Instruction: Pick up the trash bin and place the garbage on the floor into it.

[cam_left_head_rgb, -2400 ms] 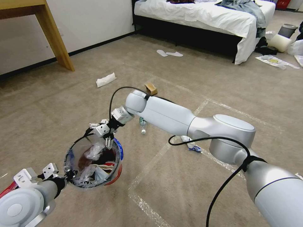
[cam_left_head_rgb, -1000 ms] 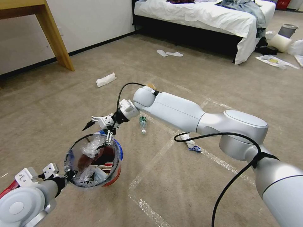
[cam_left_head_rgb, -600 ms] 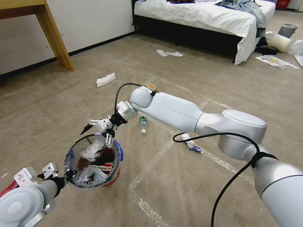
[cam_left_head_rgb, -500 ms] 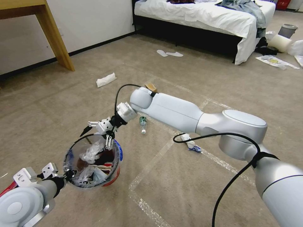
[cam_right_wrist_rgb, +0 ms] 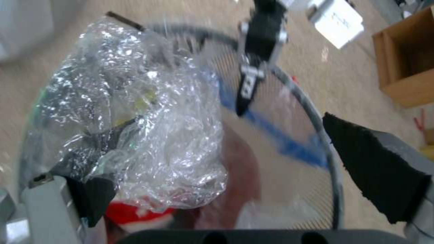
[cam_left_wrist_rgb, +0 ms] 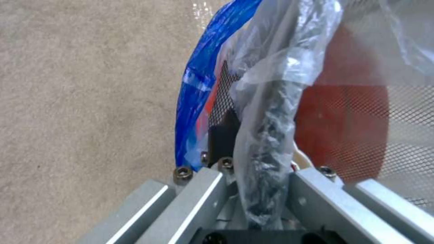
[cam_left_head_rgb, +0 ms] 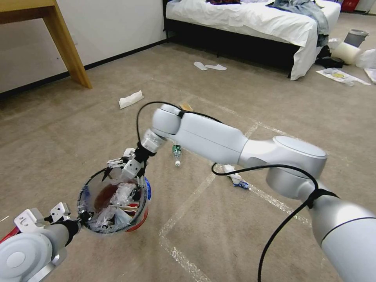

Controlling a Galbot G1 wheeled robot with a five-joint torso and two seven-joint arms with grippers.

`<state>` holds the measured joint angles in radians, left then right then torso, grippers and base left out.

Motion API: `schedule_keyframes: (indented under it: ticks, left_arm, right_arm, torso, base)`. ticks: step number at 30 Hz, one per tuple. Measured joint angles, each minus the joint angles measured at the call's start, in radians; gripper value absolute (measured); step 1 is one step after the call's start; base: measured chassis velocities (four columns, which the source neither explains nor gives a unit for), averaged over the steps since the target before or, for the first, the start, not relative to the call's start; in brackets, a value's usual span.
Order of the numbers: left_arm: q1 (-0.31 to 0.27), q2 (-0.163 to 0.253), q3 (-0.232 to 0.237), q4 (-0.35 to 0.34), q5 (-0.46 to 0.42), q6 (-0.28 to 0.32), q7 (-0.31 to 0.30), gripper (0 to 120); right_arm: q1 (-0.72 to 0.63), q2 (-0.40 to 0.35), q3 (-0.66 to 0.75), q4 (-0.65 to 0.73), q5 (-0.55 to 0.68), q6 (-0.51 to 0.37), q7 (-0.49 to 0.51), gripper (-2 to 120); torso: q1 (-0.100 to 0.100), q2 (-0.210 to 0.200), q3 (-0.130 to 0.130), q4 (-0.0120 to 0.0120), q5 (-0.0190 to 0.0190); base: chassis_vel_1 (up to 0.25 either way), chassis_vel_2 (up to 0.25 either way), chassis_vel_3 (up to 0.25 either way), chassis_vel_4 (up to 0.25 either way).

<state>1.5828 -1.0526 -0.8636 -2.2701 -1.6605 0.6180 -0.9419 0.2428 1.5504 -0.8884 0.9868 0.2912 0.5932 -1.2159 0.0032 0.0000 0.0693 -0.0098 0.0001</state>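
Since 0.5 s ago the right gripper point(cam_left_head_rgb: 124, 171) has stayed over the trash bin point(cam_left_head_rgb: 113, 199) rim, jaws apart, crumpled clear plastic point(cam_right_wrist_rgb: 149, 135) between them, not visibly clamped. 1 bin, 2 arms. Left gripper point(cam_left_head_rgb: 84, 216) jaws are clamped on the bin's near rim. On the carpet floor point(cam_left_head_rgb: 78, 129) beyond the jaws: 1 bottle point(cam_left_head_rgb: 177, 152), 1 tissue point(cam_left_head_rgb: 131, 99), a bed point(cam_left_head_rgb: 254, 19).
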Motion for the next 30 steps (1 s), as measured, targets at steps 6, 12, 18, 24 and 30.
schedule_keyframes:
  ticks: [6, 12, 18, 24, 30]
  left_arm:
    - [0.000, 0.000, -0.001, -0.006, -0.001, 0.000, 0.000, 0]
    - [0.000, 0.003, -0.009, -0.007, -0.011, 0.000, -0.005, 0]
    - [0.007, -0.001, -0.010, -0.016, -0.011, -0.001, -0.006, 0]
    - [0.010, -0.007, -0.011, -0.024, -0.009, -0.001, -0.006, 0]
    - [0.017, -0.010, -0.016, -0.030, -0.007, -0.001, -0.006, 0]
  right_arm:
    - [0.026, -0.017, -0.078, 0.023, 0.230, -0.077, -0.041, 100]
    - [0.034, -0.051, -0.115, 0.126, 0.283, -0.079, 0.068, 100]
    - [0.043, -0.053, -0.093, 0.120, 0.230, -0.077, 0.054, 100]
    - [0.049, -0.079, -0.144, 0.132, 0.376, -0.164, 0.097, 100]
    - [0.055, -0.103, -0.180, 0.136, 0.467, -0.289, 0.153, 100]
  torso:
    - [0.000, 0.000, 0.000, 0.0000, -0.0001]
    - [0.000, 0.000, 0.000, 0.0005, -0.0002]
    - [0.000, 0.000, 0.000, 0.0001, -0.0001]
    - [0.000, 0.000, 0.000, 0.0001, 0.0000]
    - [0.000, 0.000, 0.000, 0.0002, 0.0000]
  base:
    - [0.000, 0.000, 0.000, 0.000]
    - [0.000, 0.000, 0.000, 0.000]
    - [0.000, 0.000, 0.000, 0.000]
    - [0.000, 0.000, 0.000, 0.000]
    - [0.000, 0.000, 0.000, 0.000]
